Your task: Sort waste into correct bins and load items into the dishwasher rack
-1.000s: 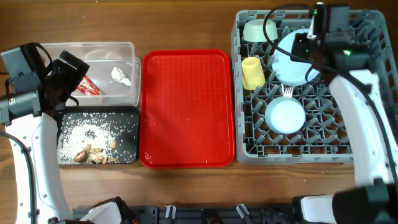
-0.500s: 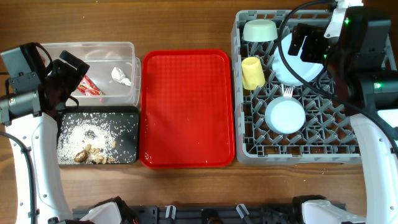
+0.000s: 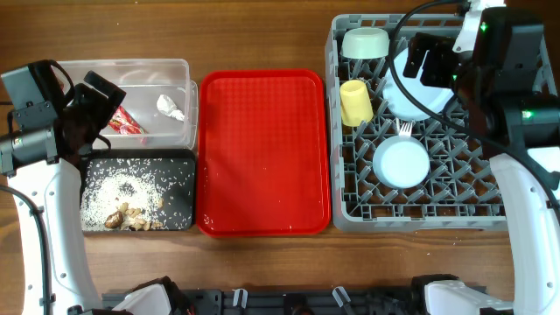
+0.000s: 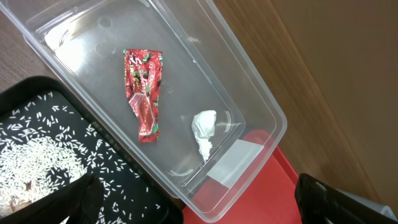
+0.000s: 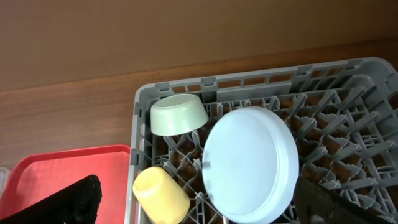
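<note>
Left jaws spread wide, nothing between them; in the left wrist view both dark tips sit at the bottom corners of the frame, above the clear tub (image 4: 261, 106). In the tub: red wrapper (image 4: 144, 93) flat on the floor, white scrap (image 4: 203, 132) just beside it, the two apart. Black tray (image 3: 182, 219) lies against the tub's near side on the bench (image 3: 262, 35); rice grains (image 3: 122, 188) scattered over it, brownish food scraps (image 3: 127, 217) clumped at its near edge. Red serving tray (image 3: 262, 149) sits between the bins and the rack (image 3: 420, 219). Right jaws also wide apart and holding nothing, up over the rack's far middle part. In the rack: large plate (image 5: 249, 163) tilted on edge among the pegs at the far side; pale green bowl (image 5: 178, 114) in the far left corner; yellow cup (image 5: 160, 194) on its side by the left wall, just near of that bowl; small light blue bowl (image 3: 402, 163) mid-rack; white fork (image 3: 404, 129) between it and the plate, tines showing. Spoon not made out.
</note>
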Tool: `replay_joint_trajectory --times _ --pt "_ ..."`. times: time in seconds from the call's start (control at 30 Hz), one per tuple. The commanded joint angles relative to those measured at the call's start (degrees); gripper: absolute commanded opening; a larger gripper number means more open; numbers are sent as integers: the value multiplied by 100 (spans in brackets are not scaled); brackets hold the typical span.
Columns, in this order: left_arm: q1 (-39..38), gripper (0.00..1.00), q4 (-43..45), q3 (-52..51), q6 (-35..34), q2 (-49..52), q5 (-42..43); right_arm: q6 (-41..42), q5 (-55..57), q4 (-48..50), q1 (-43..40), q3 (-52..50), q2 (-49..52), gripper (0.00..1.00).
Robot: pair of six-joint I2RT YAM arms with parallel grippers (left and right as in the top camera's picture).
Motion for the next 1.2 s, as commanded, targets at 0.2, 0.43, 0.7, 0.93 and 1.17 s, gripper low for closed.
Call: replay_joint_trajectory --times 0.2,0.43,0.7,0.93,1.17 --pt "26 100 0 48 94 -37 28 31 -109 -203 81 55 -1969 100" --pt "26 100 0 48 94 -37 28 4 -431 190 81 -931 -3799 100" --pt "26 100 0 48 94 -37 28 120 -610 2562 79 -4468 -6422 100" --pt "26 100 0 48 94 -37 28 1008 -608 5604 79 -7246 -7571 100" --pt "26 100 0 48 94 -37 28 1200 -605 6627 79 -8592 -7790 100"
